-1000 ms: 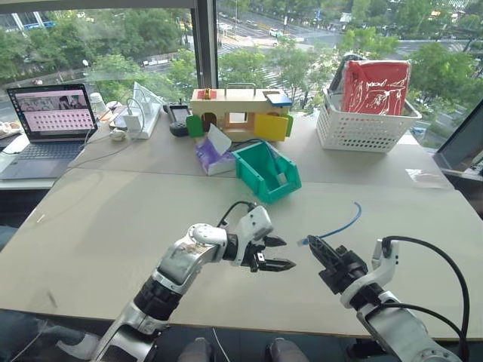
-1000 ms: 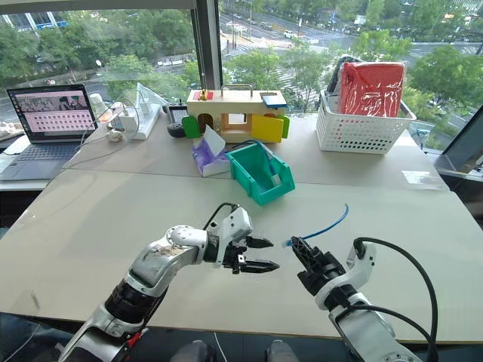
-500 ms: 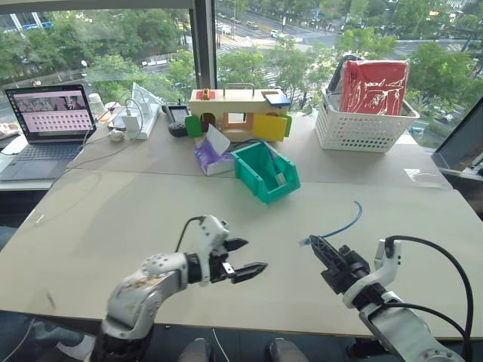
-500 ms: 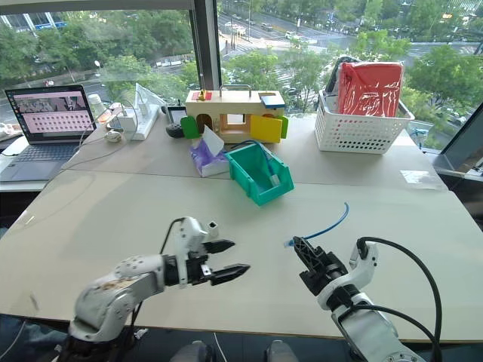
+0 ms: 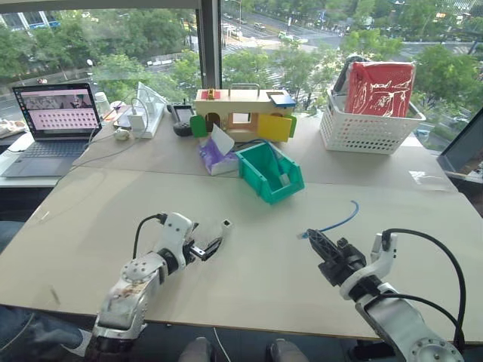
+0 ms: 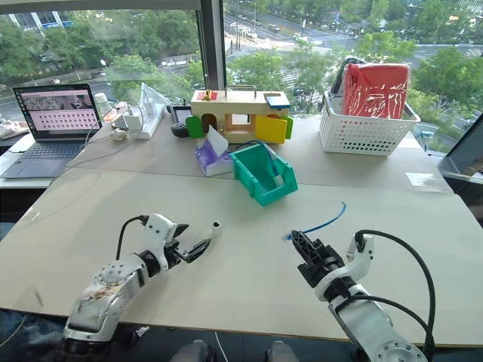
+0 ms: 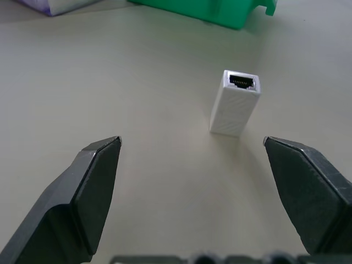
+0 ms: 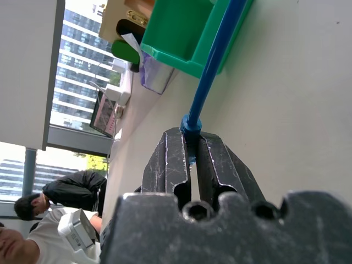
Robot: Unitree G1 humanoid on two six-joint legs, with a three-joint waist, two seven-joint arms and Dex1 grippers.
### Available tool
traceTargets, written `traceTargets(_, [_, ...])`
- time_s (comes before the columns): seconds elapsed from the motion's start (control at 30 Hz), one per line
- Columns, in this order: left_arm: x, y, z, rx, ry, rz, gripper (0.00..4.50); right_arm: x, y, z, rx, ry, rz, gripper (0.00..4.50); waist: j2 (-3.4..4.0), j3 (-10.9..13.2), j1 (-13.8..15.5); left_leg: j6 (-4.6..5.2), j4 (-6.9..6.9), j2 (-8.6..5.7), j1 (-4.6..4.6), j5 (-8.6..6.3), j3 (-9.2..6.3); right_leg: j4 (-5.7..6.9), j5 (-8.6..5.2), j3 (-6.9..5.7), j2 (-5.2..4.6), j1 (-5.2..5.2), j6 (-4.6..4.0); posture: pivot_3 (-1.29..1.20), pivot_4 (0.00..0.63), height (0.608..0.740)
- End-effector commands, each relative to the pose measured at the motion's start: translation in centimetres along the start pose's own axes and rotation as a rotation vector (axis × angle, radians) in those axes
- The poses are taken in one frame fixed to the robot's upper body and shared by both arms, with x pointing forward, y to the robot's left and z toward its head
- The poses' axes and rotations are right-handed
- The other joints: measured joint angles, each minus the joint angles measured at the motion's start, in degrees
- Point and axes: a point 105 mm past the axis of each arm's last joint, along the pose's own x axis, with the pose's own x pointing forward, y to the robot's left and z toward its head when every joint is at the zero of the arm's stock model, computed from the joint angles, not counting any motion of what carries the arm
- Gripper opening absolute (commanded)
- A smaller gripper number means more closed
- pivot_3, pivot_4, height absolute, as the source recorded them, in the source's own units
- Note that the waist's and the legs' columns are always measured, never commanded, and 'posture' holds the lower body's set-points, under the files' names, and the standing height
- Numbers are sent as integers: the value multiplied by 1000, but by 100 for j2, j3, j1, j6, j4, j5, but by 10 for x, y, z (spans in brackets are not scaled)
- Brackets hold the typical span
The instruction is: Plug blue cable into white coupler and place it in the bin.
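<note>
The white coupler [image 5: 224,225] rests on the table with its dark socket [image 7: 242,81] showing. My left gripper [image 5: 204,249] is low over the table just short of it, open, fingers [image 7: 93,181] wide on either side of the coupler [image 7: 235,103] without touching it. My right gripper [image 5: 315,241] is shut on the plug end of the blue cable [image 5: 341,222], which curves away over the table a little to the right. In the right wrist view the cable [image 8: 217,55] leaves the closed fingertips [image 8: 175,144]. The teal bin [image 5: 270,172] stands beyond both, open front toward me.
A white lattice basket [image 5: 367,124] with a red bag stands at the back right. A wooden toy house [image 5: 241,113] lies behind the bin, and a purple tissue pack [image 5: 213,154] to the left of the bin. A laptop [image 5: 53,121] sits at the far left. People [image 8: 60,192] show in the right wrist view.
My left arm has swung to the left and sunk toward the table, and now points at the coupler. The right gripper has stayed put with the cable.
</note>
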Motion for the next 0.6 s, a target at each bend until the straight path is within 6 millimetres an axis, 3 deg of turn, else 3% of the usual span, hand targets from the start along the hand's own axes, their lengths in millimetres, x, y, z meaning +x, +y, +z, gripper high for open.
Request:
traceTargets(0.03, [12, -9, 7, 35, -43, -54, 4474, -3, 8, 4, -1, -22, 29, 0, 0, 0, -6, 0, 0, 0, -1, 0, 0, 0, 2, 0, 0, -2, 5, 0, 150, 737])
traceTargets(0.3, [26, -10, 1, 77, -23, -79, 4474, -4, 9, 6, -11, -41, 31, 0, 0, 0, -23, 1, -1, 4, -1, 0, -1, 5, 4, -1, 4, -4, 3, 0, 150, 737])
traceTargets(0.43, [29, -15, 0, 52, -26, -128, 3492, -4, 9, 6, -18, -47, 27, 0, 0, 0, -20, 1, -1, 2, -2, 0, -1, 2, 5, 0, 1, -3, 6, 0, 150, 737])
traceTargets(0.53, [30, -22, -5, 62, -3, -187, 2412, -4, 9, 7, -31, -49, 26, 0, 0, 0, -19, 1, -1, 3, -2, 0, -1, 2, 5, -1, 2, -4, 6, 0, 150, 737])
traceTargets(0.6, [34, -38, -12, 61, 19, -290, 1695, -2, 8, 8, -48, -47, 16, 0, 1, 0, -20, 1, -1, 2, -2, 0, 0, 2, 5, -1, 2, -3, 6, 0, 150, 737])
